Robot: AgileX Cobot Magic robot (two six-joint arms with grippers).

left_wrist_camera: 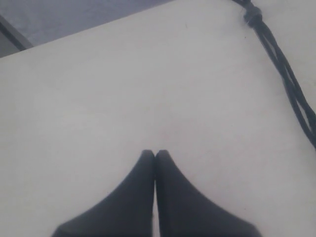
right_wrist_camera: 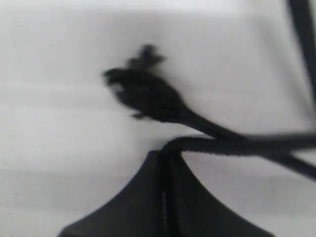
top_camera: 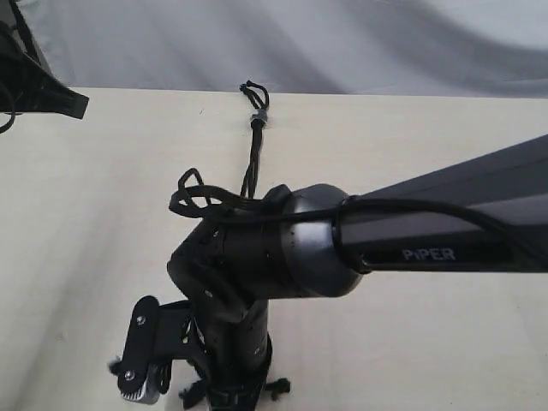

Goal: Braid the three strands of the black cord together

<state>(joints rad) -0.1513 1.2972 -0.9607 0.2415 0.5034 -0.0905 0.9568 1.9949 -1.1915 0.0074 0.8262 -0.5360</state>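
The black cord lies along the pale table, its knotted loop (top_camera: 254,92) and grey band (top_camera: 259,116) at the far end. Its strands (top_camera: 250,167) run toward me and vanish under the right arm. My right gripper (right_wrist_camera: 165,149) is shut on one strand (right_wrist_camera: 237,144), which bends away from the fingertips. A second strand's frayed knot (right_wrist_camera: 143,91) lies just beyond the tips. In the exterior view frayed ends (top_camera: 278,387) poke out beside the right wrist (top_camera: 240,342), which hides the fingers. My left gripper (left_wrist_camera: 155,154) is shut on nothing, off to the side of the cord (left_wrist_camera: 286,74).
The right arm's long link (top_camera: 445,223) spans the table from the right, with its smooth black cable (top_camera: 193,197) looping over the wrist. A dark part of the other arm (top_camera: 51,94) sits at the far left corner. Grey cloth (top_camera: 342,43) backs the table edge.
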